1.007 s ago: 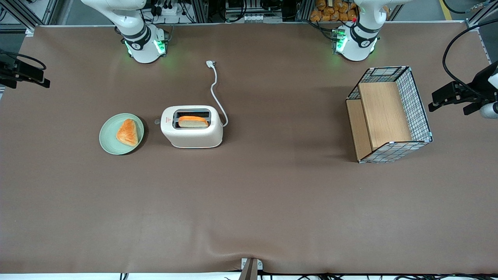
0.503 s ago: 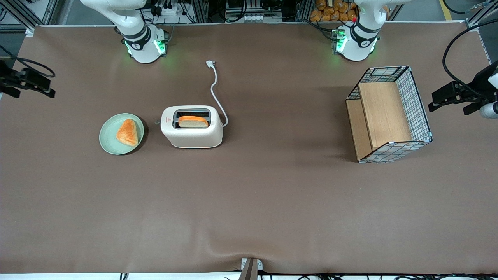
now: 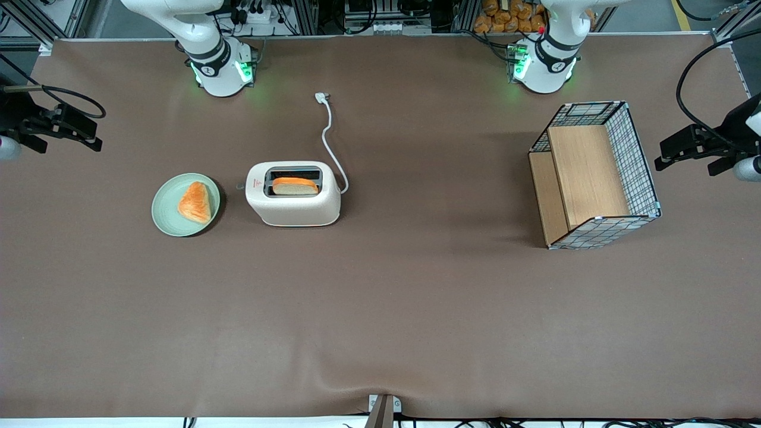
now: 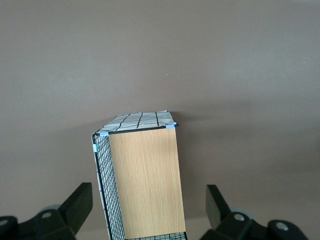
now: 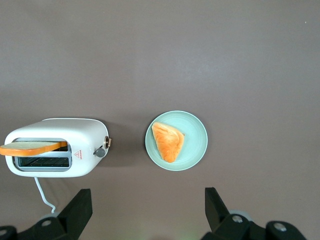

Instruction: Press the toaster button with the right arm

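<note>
Front view: the slim black two-finger claw (image 3: 89, 135) of the white right arm (image 3: 196, 35) is held above the brown bench (image 3: 380, 309), well apart from the cream-white rounded toaster (image 3: 293, 195) and the pale green plate (image 3: 167, 214).

Right wrist view: the claw fingers (image 5: 77, 210) are spread wide, empty. The small grey toaster button (image 5: 100, 152) is seen below the claw, facing the plate.

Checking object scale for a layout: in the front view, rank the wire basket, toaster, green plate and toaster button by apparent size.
1. wire basket
2. toaster
3. green plate
4. toaster button

The tool hangs apart, toward the working arm's table end.
</note>
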{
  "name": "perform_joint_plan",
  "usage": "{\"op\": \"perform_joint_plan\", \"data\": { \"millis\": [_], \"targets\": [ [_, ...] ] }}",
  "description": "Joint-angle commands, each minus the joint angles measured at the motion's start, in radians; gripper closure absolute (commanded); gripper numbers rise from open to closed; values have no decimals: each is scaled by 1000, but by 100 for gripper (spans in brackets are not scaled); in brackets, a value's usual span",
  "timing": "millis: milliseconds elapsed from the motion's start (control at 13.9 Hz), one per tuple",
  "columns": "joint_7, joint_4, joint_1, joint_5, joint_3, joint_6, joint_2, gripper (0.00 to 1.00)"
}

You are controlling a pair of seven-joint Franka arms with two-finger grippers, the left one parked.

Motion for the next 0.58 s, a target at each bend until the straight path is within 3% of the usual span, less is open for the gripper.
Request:
{"op": "perform_joint_plan", "data": {
  "millis": [0, 503],
  "targets": [
    [-5, -29, 33, -18, -27, 19, -22, 0],
    [-42, -128, 7, -14, -37, 119, -71, 0]
  ]
}}
